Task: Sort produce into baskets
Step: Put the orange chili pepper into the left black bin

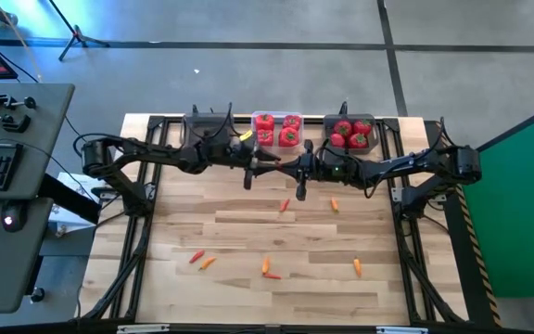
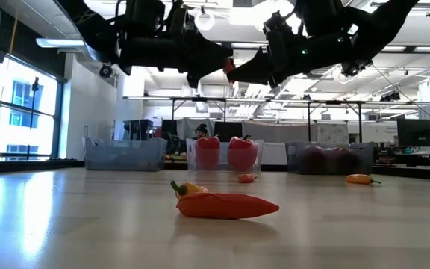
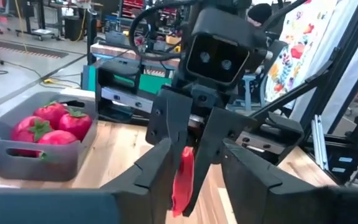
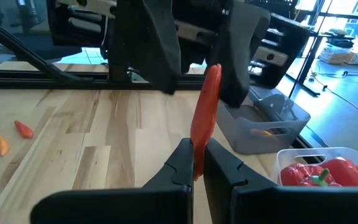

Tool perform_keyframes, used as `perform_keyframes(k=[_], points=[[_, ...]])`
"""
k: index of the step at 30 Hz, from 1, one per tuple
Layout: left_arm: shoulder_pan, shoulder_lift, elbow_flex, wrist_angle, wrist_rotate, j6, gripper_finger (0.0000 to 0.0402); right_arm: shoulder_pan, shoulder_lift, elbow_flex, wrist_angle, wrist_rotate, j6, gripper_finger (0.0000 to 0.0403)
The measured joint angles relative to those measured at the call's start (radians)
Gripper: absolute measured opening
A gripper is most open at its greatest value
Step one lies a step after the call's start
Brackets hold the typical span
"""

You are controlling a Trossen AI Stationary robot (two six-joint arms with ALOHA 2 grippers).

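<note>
My right gripper (image 4: 197,158) is shut on a thin red piece of produce (image 4: 205,115), held above the table's far middle (image 1: 272,160). My left gripper (image 3: 194,158) faces it from the left and is open. Its fingers (image 4: 160,50) stand on either side of the piece's free end; I cannot tell whether they touch it. At the far edge, a dark grey bin (image 4: 260,124) holds an orange piece, a clear bin (image 1: 278,130) holds red bell peppers, and a dark grey bin (image 1: 350,132) holds tomatoes. My right gripper pinches the red piece by its near end (image 4: 196,163) between its two fingers. The fingers come level from the table's right. The piece sticks out past the fingertips toward my left gripper, in line with them. It is lifted clear of the table.
Several small orange and red pieces lie loose on the wooden table, two in the middle (image 1: 286,205) (image 1: 334,205) and others toward the near edge (image 1: 202,260) (image 1: 269,269) (image 1: 357,267). A black frame (image 1: 151,186) borders the table.
</note>
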Motion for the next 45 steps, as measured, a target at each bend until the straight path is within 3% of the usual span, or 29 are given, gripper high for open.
perform_keyframes(k=[10, 19, 24, 36, 41, 45], points=[[0.000, -0.004, 0.002, -0.007, -0.003, 0.048, 0.0012, 0.000, 0.000, 0.000, 0.000, 0.018, 0.005, 0.0027], [0.023, -0.042, 0.002, -0.038, 0.000, 0.083, 0.0002, 0.000, 0.000, 0.000, -0.020, 0.060, 0.031, 0.0150], [0.048, -0.144, 0.002, -0.206, -0.026, 0.138, 0.0001, 0.000, 0.000, 0.000, -0.053, 0.068, 0.089, 0.0208], [0.194, -0.414, 0.002, -0.877, -0.348, 0.194, 0.0000, -0.004, 0.000, 0.000, -0.077, 0.096, 0.090, 0.0223], [0.304, -0.417, 0.002, -1.054, -0.523, 0.207, 0.0000, -0.004, 0.000, 0.000, -0.077, 0.099, 0.089, 0.0223], [0.391, -0.362, 0.002, -1.062, -0.540, 0.249, 0.0000, -0.004, 0.000, 0.000, -0.077, 0.099, 0.088, 0.0223]])
